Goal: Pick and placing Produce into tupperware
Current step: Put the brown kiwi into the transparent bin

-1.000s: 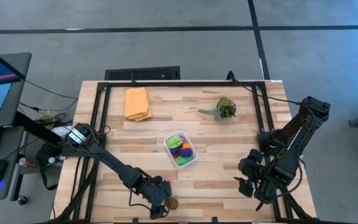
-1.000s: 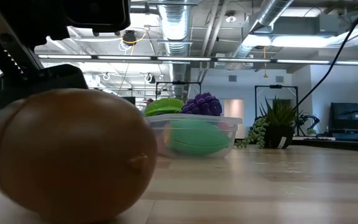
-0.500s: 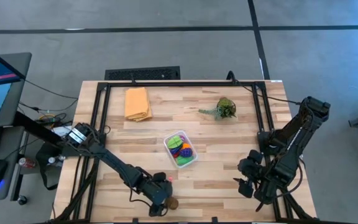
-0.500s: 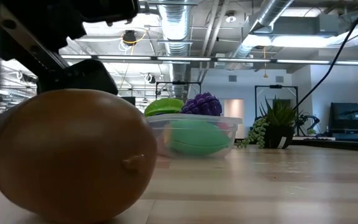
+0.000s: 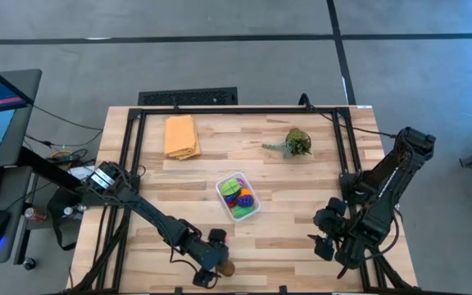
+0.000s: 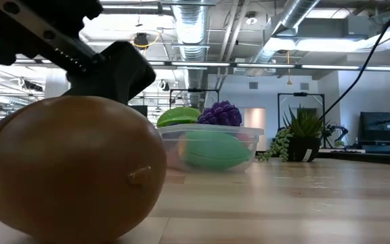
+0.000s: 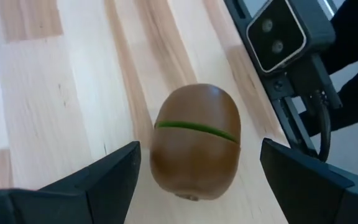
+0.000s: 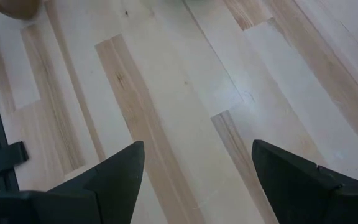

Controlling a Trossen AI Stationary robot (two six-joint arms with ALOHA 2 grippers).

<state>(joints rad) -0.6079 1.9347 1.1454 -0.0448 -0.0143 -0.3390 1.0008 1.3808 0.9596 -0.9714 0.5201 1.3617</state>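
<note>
Brown kiwi (image 7: 196,149): on the table (image 5: 301,176), between the spread, non-touching fingers of the left gripper (image 7: 197,180). Tupperware (image 5: 238,197): beyond the kiwi, mid-table, holding produce (image 5: 238,197). Right gripper (image 8: 197,180): fingers apart, empty, well right of the kiwi.

Two dark, near-black arms built of chunky jointed segments. Left arm (image 5: 150,217) long and slim along its links, with a pale grey-white block with dark markings near its base and thin cables trailing off beside it. Right arm (image 5: 383,192) bulkier, its links blocky and matte black, ending in a cluster of rounded housings. Left gripper (image 7: 197,180) with two flat, wedge-shaped black fingers (image 7: 104,177), smooth and unmarked. Right gripper (image 8: 197,180) alike: two broad dark fingers (image 8: 114,177) with angled inner edges, plain matte surfaces.
</note>
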